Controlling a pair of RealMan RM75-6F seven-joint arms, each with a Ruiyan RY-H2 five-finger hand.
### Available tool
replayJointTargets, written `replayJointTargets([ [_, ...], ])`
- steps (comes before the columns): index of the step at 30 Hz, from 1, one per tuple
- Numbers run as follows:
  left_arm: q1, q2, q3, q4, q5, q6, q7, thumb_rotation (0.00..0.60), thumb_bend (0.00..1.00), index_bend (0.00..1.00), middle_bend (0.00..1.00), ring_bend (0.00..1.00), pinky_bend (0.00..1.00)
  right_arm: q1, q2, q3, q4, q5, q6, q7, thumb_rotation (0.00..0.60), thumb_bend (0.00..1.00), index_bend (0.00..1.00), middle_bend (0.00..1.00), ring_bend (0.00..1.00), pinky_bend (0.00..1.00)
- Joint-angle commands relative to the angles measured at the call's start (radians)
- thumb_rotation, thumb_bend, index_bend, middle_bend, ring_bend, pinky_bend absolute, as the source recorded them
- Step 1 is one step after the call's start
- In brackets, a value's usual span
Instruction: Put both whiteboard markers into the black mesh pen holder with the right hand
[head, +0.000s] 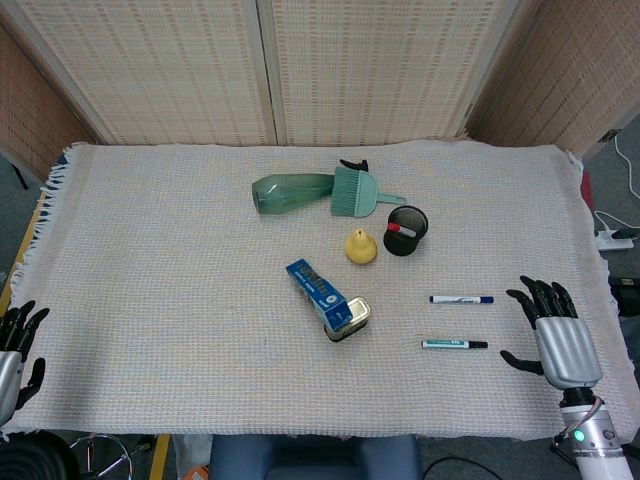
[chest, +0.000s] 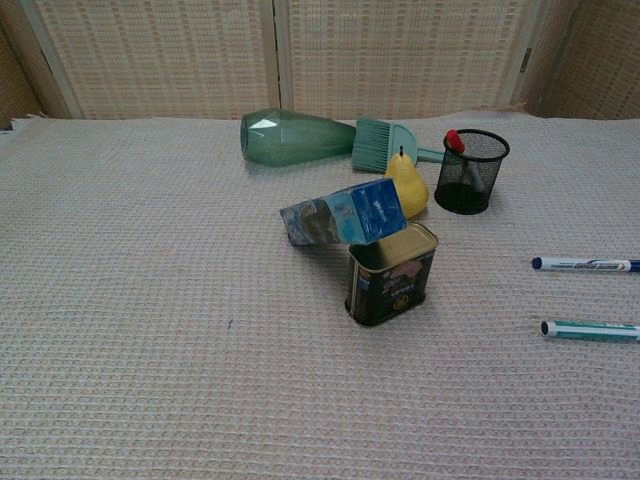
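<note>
Two whiteboard markers lie on the cloth at the right: a blue-capped marker (head: 461, 299) (chest: 585, 265) and, nearer the front, a green-banded marker (head: 454, 344) (chest: 590, 329). The black mesh pen holder (head: 406, 230) (chest: 471, 171) stands upright behind them with a red-tipped pen (head: 399, 229) inside. My right hand (head: 553, 330) hovers open at the table's right edge, just right of the markers and apart from them. My left hand (head: 17, 345) hovers open at the left edge. Neither hand shows in the chest view.
A dark tin (head: 347, 319) and a blue carton (head: 315, 285) lie mid-table. A yellow pear (head: 361, 246) sits left of the holder. A green bottle (head: 290, 192) lies on its side beside a teal brush (head: 355, 191) at the back. A woven cloth (head: 180, 330) covers the table.
</note>
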Motion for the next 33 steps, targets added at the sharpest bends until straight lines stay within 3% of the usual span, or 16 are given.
replayJointTargets([
  [1, -0.004, -0.001, -0.003, 0.005, -0.013, -0.014, -0.004, 0.6, 0.49, 0.11, 0.0, 0.0, 0.1, 0.005, -0.003, 0.003, 0.008, 0.018, -0.012, -0.008, 0.6, 0.0, 0.21, 0.05, 0.06, 0.03],
  [22, -0.001, 0.008, -0.004, -0.003, -0.001, 0.002, -0.014, 0.6, 0.49, 0.11, 0.0, 0.0, 0.1, 0.005, -0.002, 0.0, 0.007, 0.03, -0.015, -0.016, 0.6, 0.0, 0.25, 0.05, 0.06, 0.03],
  [27, 0.001, 0.011, -0.004, -0.009, -0.002, 0.004, -0.021, 0.6, 0.49, 0.11, 0.0, 0.0, 0.1, 0.011, -0.021, 0.008, 0.031, 0.016, -0.005, -0.009, 0.6, 0.0, 0.36, 0.06, 0.09, 0.03],
  [30, 0.002, 0.014, -0.005, -0.011, -0.003, 0.006, -0.023, 0.6, 0.49, 0.12, 0.0, 0.0, 0.1, 0.024, -0.058, 0.023, 0.079, -0.007, 0.001, 0.03, 0.6, 0.07, 0.45, 0.11, 0.15, 0.03],
  [33, 0.003, 0.014, -0.005, -0.011, -0.001, 0.007, -0.027, 0.6, 0.49, 0.11, 0.0, 0.0, 0.1, 0.052, -0.073, 0.037, 0.102, 0.024, -0.045, 0.02, 0.6, 0.11, 0.48, 0.13, 0.17, 0.04],
])
